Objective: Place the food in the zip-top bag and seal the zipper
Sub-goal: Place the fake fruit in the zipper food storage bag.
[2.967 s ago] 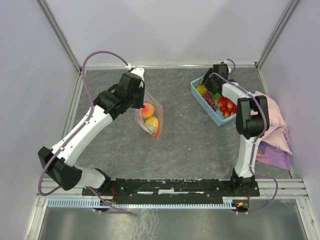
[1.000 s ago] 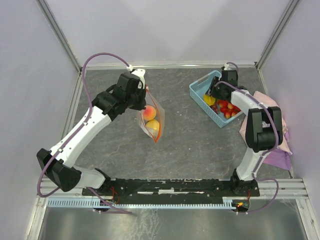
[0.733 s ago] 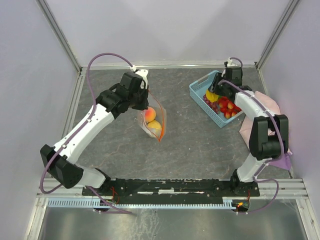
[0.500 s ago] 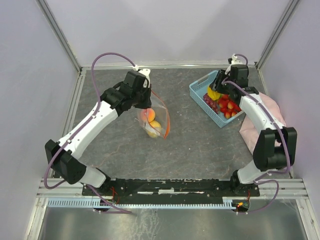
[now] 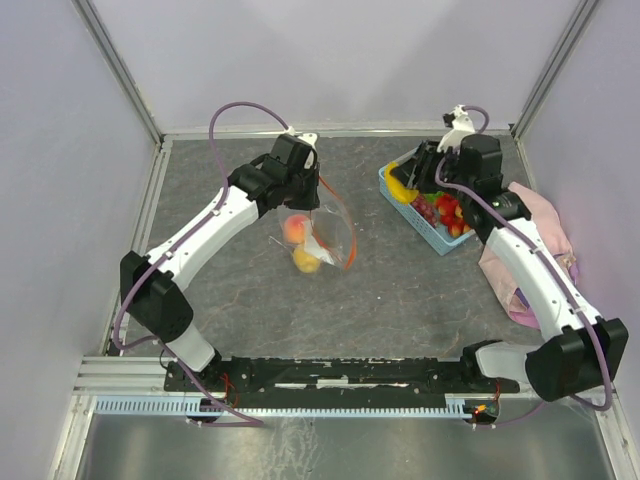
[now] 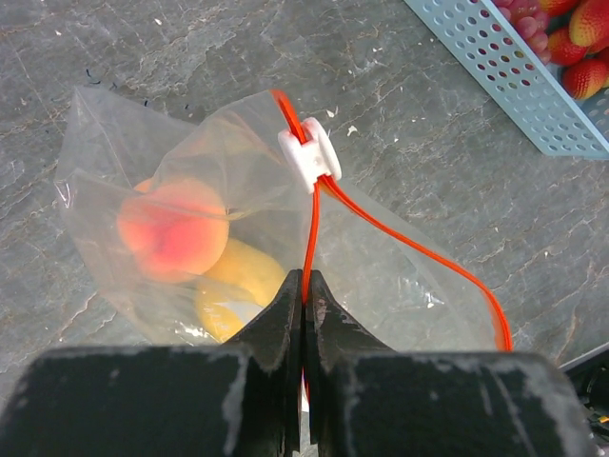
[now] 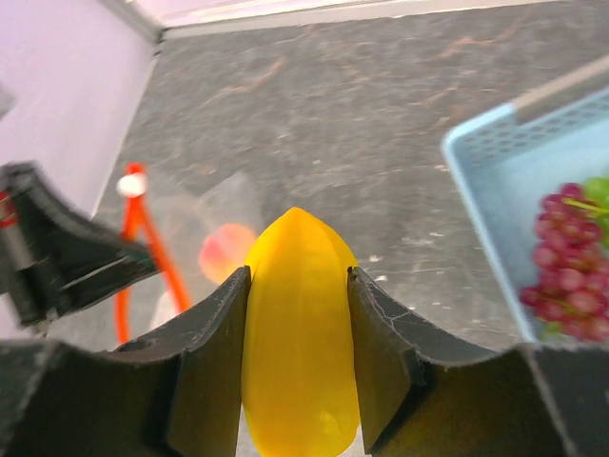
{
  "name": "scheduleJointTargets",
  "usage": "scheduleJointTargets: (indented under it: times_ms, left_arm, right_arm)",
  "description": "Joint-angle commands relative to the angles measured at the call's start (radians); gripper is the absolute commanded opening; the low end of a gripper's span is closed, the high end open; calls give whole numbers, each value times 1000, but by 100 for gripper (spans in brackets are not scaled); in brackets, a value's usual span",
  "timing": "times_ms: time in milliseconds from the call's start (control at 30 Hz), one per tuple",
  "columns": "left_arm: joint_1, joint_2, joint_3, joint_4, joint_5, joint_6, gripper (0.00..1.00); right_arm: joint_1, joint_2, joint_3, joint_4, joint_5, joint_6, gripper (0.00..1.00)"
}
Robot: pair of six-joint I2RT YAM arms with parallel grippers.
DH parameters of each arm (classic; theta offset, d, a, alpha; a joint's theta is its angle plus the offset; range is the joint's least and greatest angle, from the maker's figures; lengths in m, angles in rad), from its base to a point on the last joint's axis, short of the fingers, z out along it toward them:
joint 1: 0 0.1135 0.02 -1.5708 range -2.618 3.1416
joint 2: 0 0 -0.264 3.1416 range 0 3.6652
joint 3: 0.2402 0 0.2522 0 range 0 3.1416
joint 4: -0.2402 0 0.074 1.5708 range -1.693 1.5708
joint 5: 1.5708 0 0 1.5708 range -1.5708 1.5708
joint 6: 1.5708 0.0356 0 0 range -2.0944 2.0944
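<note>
Pinching the zipper [image 6: 381,227], the left gripper [image 6: 304,282] is hovering left of the basket [image 6: 519,81]; the right gripper [image 7: 297,286] is clamping a yellow fruit.

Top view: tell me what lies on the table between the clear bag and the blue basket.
Nothing: in the top view only bare grey table separates the bag from the basket.

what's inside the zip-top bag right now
A peach and, against it, a yellow fruit. The left end effector covers part of the zip-top bag, so anything there is hidden.
</note>
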Motion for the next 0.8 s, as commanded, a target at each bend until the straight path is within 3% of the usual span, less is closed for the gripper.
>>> scheduleJointTargets:
  times_ms: [0,533,767]
  left_arm:
    - [-6,12,72,27,13,-43,3]
    - [-11,28,105,-20,6,-36,3]
    - [-13,21,113,-36,0,-28,3]
  right_arm:
    - [103,-55,18,18,-35,26,21]
    - [396,27,33,100,-120,92,24]
    - [417,94,12,45,21,74,22]
